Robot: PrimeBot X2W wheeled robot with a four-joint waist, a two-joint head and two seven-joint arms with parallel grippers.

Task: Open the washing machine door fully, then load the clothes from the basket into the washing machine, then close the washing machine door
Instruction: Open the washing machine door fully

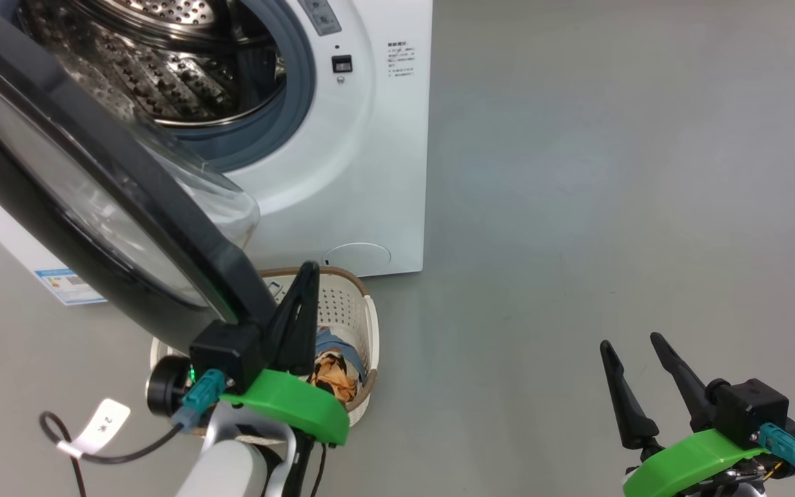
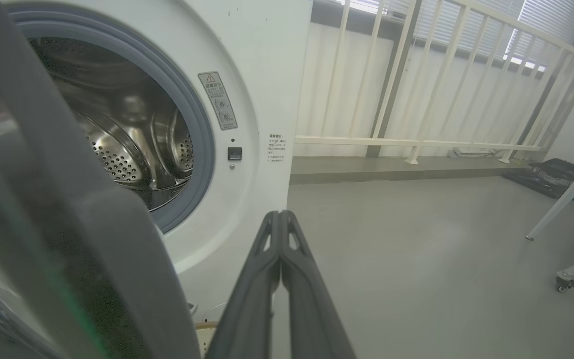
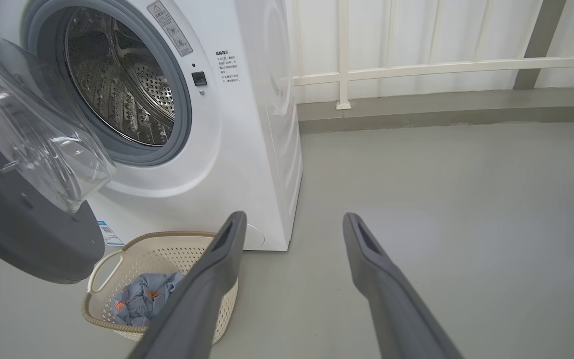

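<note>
Open grey floor point(image 1: 611, 172) lies right of the washing machine point(image 1: 370, 172), with a white railing point(image 2: 416, 143) behind. The washing machine door point(image 1: 73, 200) stands swung out leftward, its glass bowl turned toward the drum. In the head view its black rim hides part of the basket point(image 1: 346, 304). The basket sits on the floor just before the machine, the clothes point(image 1: 334, 373) bunched inside. The left gripper point(image 1: 310, 268), fingers pressed together on nothing, hovers beside the door's lower rim. The right gripper point(image 1: 631, 342) is spread wide and empty.
</note>
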